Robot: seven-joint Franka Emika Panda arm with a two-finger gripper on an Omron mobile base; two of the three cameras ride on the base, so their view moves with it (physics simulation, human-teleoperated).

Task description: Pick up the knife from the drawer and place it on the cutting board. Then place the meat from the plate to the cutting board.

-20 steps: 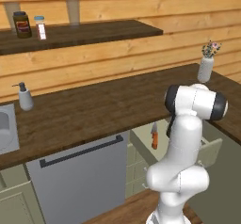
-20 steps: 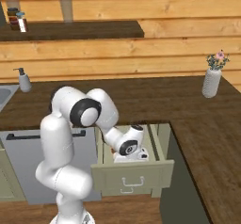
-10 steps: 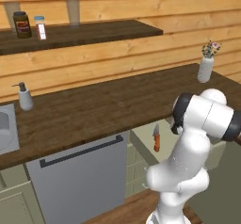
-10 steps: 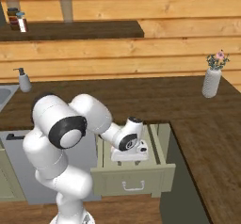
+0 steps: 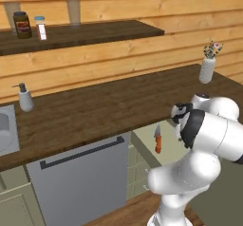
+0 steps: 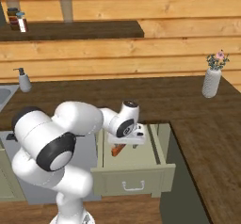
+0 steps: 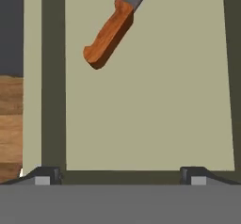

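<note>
Your arm folds low, hand pointing down into the open drawer [image 6: 134, 173]. The gripper [image 7: 117, 176] hangs spread wide, empty. The knife [image 7: 110, 30] lies on the drawer floor, upper centre of the hand view, clear of both fingertips [image 7: 44, 175].

Both base views look forward and down from behind the arm, sharing the open drawer [image 6: 134, 171] and worktop [image 5: 95, 113]. The hand view looks closely down into that drawer.
</note>
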